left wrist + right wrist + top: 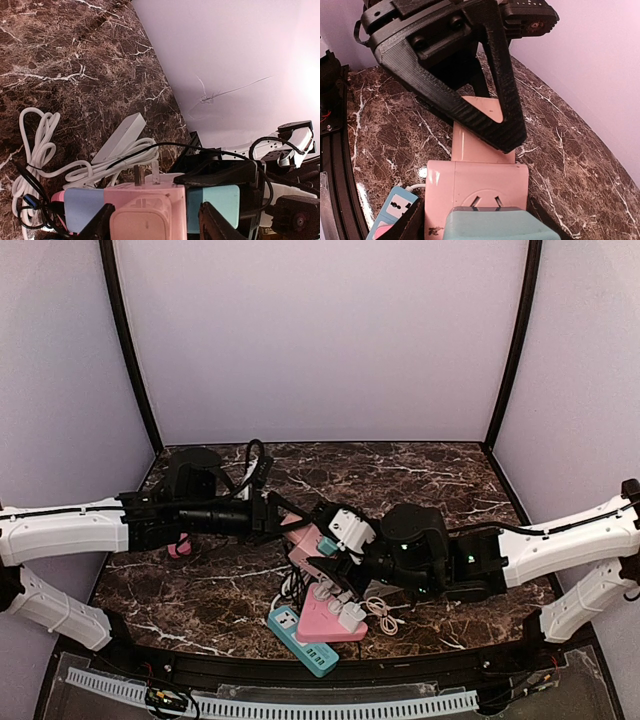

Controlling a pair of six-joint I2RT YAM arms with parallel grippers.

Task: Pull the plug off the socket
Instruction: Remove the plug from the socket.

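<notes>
A pink cube socket [477, 182] sits between my right gripper's [472, 231] fingers, with a teal plug [492, 225] on its near face. A pink plug [480, 142] sticks out of the cube's far side and sits flush against it. My left gripper [157, 226] is closing on this pink plug [140, 220]; its black finger [470, 75] covers the plug's far end. In the top view both grippers, left [288, 524] and right [338, 543], meet at the table's middle around the pink cube [303, 537], held above the table. Two metal prongs [146, 175] rise from the cube's far side.
A pink triangular power strip [322, 618] with white plugs and a teal power strip [300, 640] lie near the front edge. White cables [42, 150] and a white adapter [120, 137] lie on the marble table [440, 480]. A small pink object [180, 549] lies under the left arm.
</notes>
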